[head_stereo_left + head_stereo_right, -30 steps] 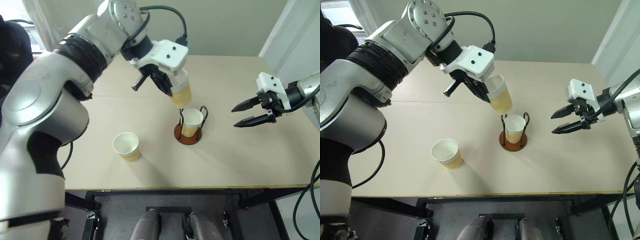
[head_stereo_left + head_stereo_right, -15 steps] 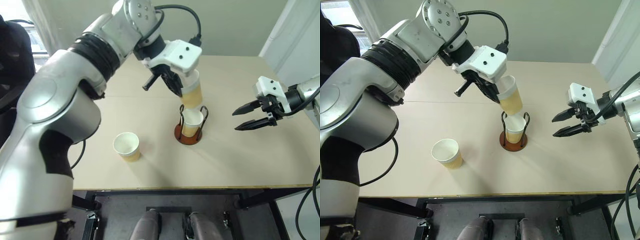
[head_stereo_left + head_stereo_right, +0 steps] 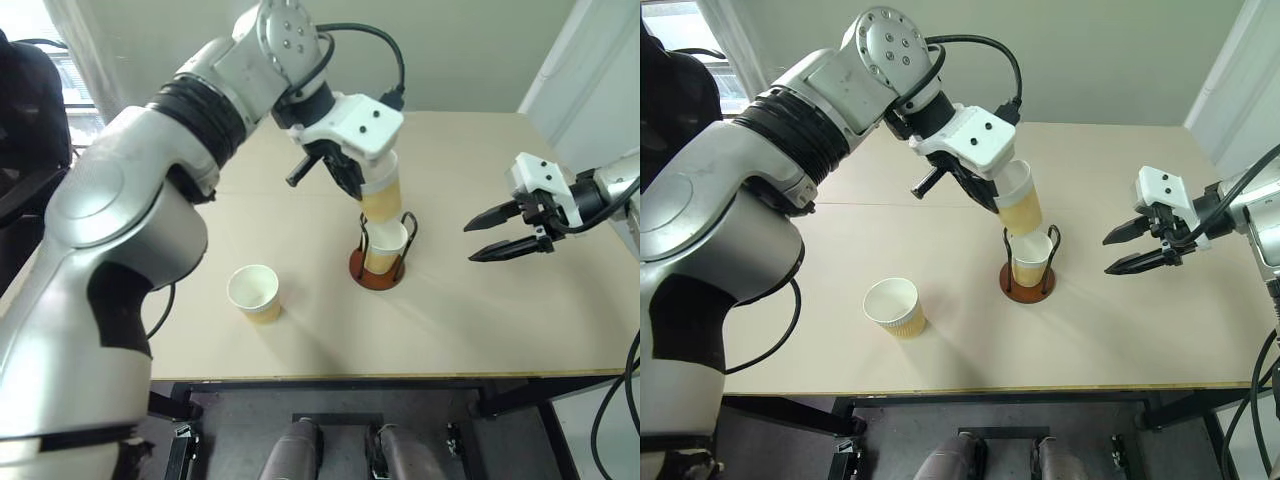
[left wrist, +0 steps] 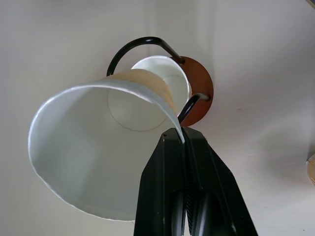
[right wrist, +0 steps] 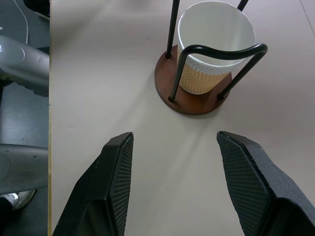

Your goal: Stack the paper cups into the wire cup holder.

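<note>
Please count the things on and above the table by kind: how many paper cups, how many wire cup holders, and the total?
paper cups: 3 (held, in holder, loose on table)
wire cup holder: 1
Total: 4

Beige tabletop; pale wall behind; bright window far left; dark floor below.

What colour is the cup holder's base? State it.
Reddish-brown: the round base of the wire cup holder, best seen in the right wrist view.
</note>
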Controlling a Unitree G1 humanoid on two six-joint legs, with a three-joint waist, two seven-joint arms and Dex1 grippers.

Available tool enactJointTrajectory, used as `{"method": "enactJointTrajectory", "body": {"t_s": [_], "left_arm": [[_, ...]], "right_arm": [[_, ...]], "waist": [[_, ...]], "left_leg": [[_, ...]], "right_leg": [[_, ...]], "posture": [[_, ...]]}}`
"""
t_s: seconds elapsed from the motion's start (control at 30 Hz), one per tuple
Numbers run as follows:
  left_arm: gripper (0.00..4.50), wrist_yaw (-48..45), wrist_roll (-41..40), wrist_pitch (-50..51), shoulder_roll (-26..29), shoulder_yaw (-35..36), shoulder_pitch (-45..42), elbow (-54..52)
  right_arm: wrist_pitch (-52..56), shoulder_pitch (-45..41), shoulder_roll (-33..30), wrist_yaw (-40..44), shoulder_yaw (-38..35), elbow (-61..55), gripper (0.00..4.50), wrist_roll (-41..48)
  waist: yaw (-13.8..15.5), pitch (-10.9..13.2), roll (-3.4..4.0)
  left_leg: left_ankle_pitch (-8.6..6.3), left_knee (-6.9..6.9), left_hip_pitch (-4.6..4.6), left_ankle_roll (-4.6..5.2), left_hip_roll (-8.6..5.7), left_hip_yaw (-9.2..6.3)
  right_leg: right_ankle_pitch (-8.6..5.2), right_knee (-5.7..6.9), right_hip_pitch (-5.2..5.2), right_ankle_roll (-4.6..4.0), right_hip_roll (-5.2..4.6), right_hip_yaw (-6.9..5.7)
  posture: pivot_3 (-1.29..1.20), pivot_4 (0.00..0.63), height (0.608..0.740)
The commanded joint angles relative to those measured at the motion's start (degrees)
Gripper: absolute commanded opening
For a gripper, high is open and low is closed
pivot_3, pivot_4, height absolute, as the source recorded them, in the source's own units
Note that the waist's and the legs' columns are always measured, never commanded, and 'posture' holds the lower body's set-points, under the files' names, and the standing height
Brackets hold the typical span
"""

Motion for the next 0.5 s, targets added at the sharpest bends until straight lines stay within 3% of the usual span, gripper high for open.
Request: {"method": "enactJointTrajectory", "body": {"t_s": [0.03, 0.5], "left_arm": [[0.05, -1.7, 1.6, -1.7, -0.7, 1.5, -0.2, 0.9], [0.05, -1.7, 5.8, -4.1, -3.3, 4.8, 0.7, 3.9]], "right_arm": [[0.2, -0.2, -1.0, 0.2, -2.9, -1.5, 2.70, 0.1], [0.8, 0.5, -1.3, 0.1, -3.7, -2.6, 2.70, -0.2]], "waist": [[0.0, 0.0, 0.00], [0.0, 0.0, 0.00]], "left_leg": [[0.00, 0.00, 0.00, 0.00, 0.00, 0.00], [-0.02, 0.00, 0.00, 0.03, 0.00, 0.01]], "right_leg": [[0.00, 0.00, 0.00, 0.00, 0.00, 0.00], [0.04, -0.10, 0.03, 0.07, 0.00, 0.02]], "posture": [[0.00, 0.150, 0.740], [0.00, 0.150, 0.740]]}}
